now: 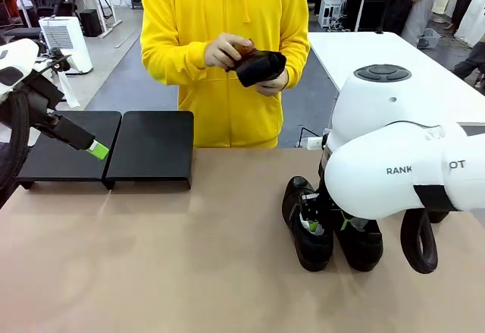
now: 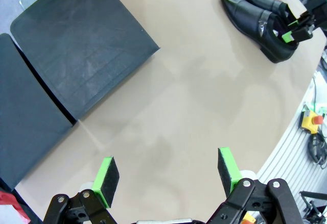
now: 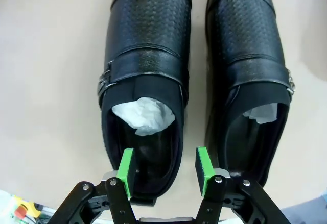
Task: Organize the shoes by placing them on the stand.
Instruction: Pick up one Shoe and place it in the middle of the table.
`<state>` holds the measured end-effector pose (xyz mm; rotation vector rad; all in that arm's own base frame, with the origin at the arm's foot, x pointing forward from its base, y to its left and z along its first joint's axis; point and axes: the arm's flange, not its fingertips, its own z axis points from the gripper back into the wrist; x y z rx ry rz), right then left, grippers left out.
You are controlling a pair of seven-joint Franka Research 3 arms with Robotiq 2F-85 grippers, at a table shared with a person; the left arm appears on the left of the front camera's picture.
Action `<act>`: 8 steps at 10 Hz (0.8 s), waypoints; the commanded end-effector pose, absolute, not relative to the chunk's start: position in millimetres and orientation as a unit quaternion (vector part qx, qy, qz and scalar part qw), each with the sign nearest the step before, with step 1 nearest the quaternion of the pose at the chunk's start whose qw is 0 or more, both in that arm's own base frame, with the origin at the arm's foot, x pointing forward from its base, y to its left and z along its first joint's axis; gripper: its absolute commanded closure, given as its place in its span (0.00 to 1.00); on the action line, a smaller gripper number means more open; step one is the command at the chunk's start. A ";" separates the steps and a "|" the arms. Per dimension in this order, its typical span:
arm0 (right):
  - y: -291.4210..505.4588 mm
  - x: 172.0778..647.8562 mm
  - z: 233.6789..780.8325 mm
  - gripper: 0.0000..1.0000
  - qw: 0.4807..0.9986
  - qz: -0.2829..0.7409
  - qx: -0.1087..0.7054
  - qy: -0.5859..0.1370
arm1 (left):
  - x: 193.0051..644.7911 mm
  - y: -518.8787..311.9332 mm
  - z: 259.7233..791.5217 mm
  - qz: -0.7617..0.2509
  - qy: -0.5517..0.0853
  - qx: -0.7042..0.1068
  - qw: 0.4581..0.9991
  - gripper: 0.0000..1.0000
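Note:
Two glossy black shoes stand side by side on the tan table, the left one point(image 1: 307, 230) point(image 3: 145, 55) and the right one point(image 1: 362, 243) point(image 3: 250, 55), both stuffed with white paper. My right gripper point(image 1: 326, 224) point(image 3: 164, 167) hangs over the left shoe's heel end. Its jaws are apart, one pad inside the opening and one in the gap between the shoes. A person in a yellow hoodie holds a third shoe point(image 1: 261, 66) and rubs it with a small brush point(image 1: 242, 47). The black stand point(image 1: 151, 147) point(image 2: 82, 45) is bare. My left gripper point(image 1: 98, 149) point(image 2: 167, 173) is open over the table beside it.
The pair of shoes point(image 2: 255, 15) shows far off in the left wrist view, with the right gripper at their heels. A white table point(image 1: 394, 48) stands behind at the right. An emergency-stop box point(image 2: 310, 121) sits below the table's rounded edge.

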<state>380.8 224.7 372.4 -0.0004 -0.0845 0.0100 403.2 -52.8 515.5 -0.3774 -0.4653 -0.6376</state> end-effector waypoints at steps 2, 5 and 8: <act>230.8 386.9 357.4 0.37 0.999 -0.025 -0.001 -0.047 | 403.3 -50.0 515.8 -0.315 -0.229 -0.194 0.900 0.00; 232.1 387.3 343.7 0.40 0.999 -0.022 -0.002 -0.042 | 403.3 -50.0 515.8 -0.315 -0.229 -0.194 0.900 0.00; 231.7 387.9 339.8 0.93 0.999 -0.020 -0.005 -0.040 | 403.3 -50.0 515.8 -0.315 -0.229 -0.194 0.900 0.00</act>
